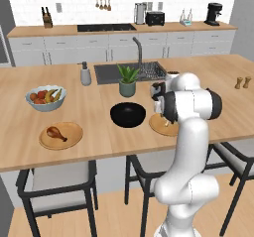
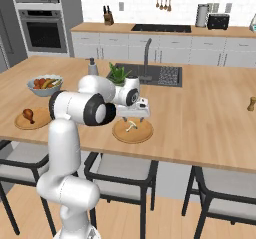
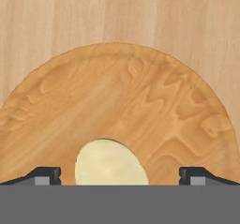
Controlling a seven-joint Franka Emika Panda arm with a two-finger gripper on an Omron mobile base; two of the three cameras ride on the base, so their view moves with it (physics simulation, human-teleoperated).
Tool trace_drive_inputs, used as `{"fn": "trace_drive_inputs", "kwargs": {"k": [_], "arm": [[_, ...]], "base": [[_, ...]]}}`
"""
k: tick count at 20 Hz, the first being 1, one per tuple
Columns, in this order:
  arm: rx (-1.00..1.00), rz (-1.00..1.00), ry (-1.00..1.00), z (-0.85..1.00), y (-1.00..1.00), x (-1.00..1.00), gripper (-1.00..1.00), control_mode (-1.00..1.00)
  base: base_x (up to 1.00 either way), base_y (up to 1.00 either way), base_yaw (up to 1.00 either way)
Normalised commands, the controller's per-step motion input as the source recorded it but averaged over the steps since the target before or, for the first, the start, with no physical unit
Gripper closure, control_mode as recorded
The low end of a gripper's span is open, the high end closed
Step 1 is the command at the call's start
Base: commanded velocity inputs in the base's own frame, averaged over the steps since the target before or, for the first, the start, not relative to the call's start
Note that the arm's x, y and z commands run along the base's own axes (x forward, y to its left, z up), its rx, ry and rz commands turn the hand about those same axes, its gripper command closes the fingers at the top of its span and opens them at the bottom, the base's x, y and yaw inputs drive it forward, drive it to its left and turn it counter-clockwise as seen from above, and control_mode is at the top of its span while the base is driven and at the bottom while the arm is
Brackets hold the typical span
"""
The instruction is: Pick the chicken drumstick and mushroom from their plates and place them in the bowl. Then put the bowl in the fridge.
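arm: bent at the elbow, reaching forward over the worktop's near edge
gripper: pointing down, fingers spread wide

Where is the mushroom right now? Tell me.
The mushroom lies on the wooden plate at the counter's near edge, right of the black bowl. The open hand hangs directly over it, the pale cap between the fingertips.

I see wooden bench: two plates, black bowl, fruit bowl, potted plant, soap dispenser.
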Motion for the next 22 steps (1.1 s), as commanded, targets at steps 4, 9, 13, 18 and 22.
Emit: {"fn": "trace_drive_inputs", "kwargs": {"k": [4,9,13,18,22], "arm": [[0.00,0.00,0.00,0.00,0.00,0.05,-1.00,-1.00],[0.00,0.00,-0.01,-0.04,-0.02,0.10,-1.00,-1.00],[0.00,0.02,0.00,-0.06,0.00,0.42,-1.00,-1.00],[0.00,0.02,0.00,-0.23,-0.01,0.16,-1.00,-1.00],[0.00,0.00,0.00,-0.04,-0.03,-0.25,-1.00,-1.00]], "base": [[0.00,0.00,0.00],[0.00,0.00,0.00],[0.00,0.00,0.00],[0.00,0.00,0.00],[0.00,0.00,0.00]]}}
